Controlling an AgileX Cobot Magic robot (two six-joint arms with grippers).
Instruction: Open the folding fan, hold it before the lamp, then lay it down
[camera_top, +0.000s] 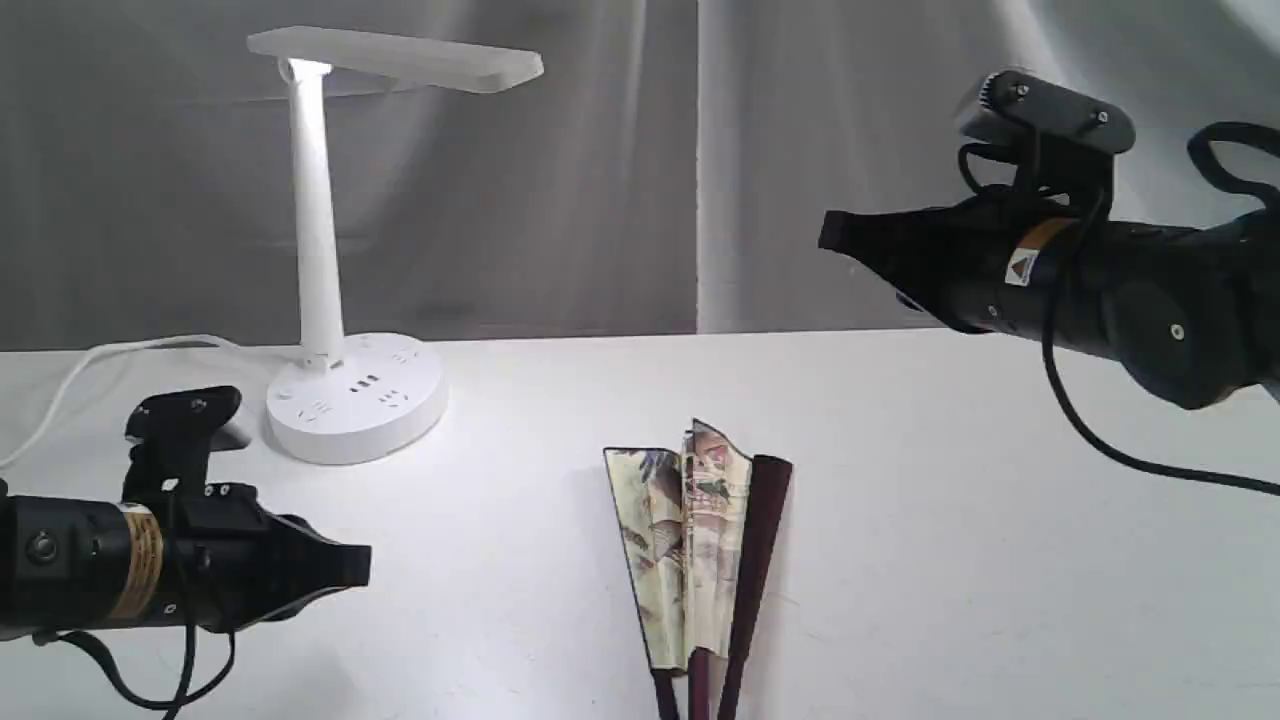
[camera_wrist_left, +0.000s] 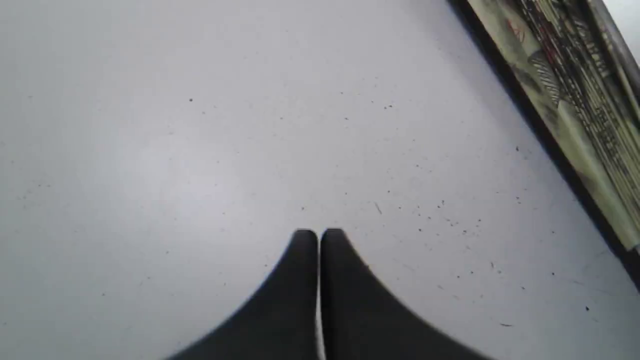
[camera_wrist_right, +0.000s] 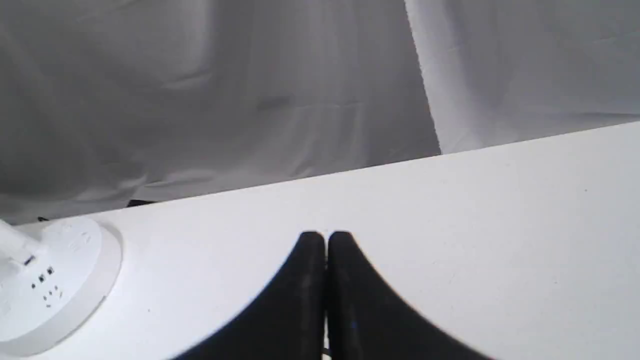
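Folding fan (camera_top: 690, 550): bottom centre of frame, flat on table (camera_top: 1000, 520), barely spread, untouched. Step judged: opening not yet begun. Left end effector (camera_top: 362, 566): lower left, clenched, empty, low over table. Right end effector (camera_top: 826, 233): upper right, clenched, empty, high. Next move calls for released jaws at outer ribs. Lamp (camera_top: 315, 250): upper left, well apart from fan; cord (camera_top: 90, 362) trailing left. No obstruction seen.

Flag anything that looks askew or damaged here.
The cream painted paper folding fan with maroon ribs lies partly open, front centre: pleats bunched unevenly, top edge kinked, one rib splayed aside. The white desk lamp stands straight.
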